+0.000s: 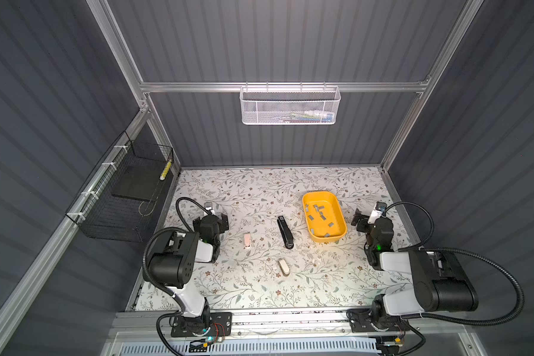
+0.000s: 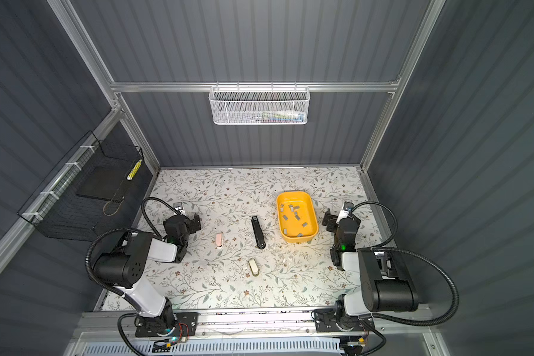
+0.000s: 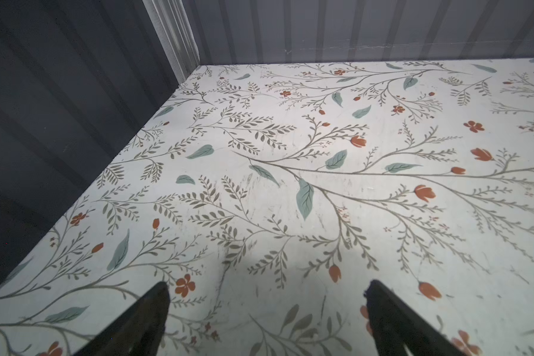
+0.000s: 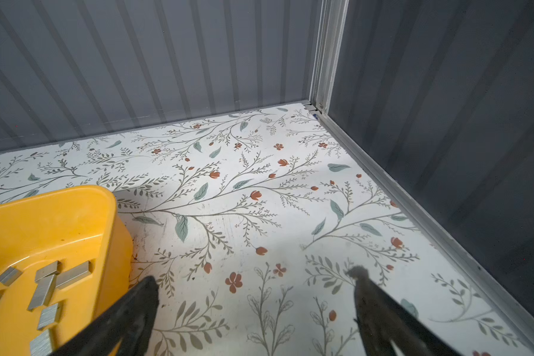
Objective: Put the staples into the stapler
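1. Left claw: spread wide and empty, over bare desk at the left, well apart from everything.
2. Right claw: spread wide and empty, at the right, just beside the tray.
3. Staples: loose strips on the floor of the yellow tray, right of centre. None is in a claw.
4. Black stapler: centre, near the tray's left side. Pink stapler lies left of it and beige stapler nearer. All look shut.
5. Step, as I judge it: nothing begun, and no stapler opened yet.
6. Next probably: steady one stapler and lift its top, or the right claw dips into the tray. Flat strips call for a low, careful edge pinch.
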Tool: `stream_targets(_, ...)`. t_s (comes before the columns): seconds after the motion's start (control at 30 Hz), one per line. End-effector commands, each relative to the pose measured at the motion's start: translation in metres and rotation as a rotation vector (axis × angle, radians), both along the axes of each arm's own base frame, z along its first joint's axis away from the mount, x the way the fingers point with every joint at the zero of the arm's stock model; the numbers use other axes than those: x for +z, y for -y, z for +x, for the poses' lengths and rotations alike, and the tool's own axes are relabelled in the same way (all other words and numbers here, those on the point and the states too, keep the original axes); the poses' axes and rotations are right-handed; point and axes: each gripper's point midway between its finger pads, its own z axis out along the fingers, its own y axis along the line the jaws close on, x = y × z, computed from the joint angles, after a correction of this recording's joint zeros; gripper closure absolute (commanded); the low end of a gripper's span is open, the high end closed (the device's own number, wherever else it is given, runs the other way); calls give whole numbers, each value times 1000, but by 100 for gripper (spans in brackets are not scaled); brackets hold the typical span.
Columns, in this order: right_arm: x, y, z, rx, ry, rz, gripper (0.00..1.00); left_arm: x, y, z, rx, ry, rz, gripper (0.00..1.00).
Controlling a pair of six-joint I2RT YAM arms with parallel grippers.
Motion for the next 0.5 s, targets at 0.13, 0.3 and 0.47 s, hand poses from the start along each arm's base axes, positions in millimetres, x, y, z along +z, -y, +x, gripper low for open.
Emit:
stream_targets(0.13,7,4,3,-20,26,0,1,4,0,3,-10,17,8,0)
stream_targets(0.3,7,4,3,-20,26,0,1,3,1,4,-17,7,6,0)
stream_targets(0.47,7,4,3,-18,26,0,1,2,1,4,-16,7,6,0)
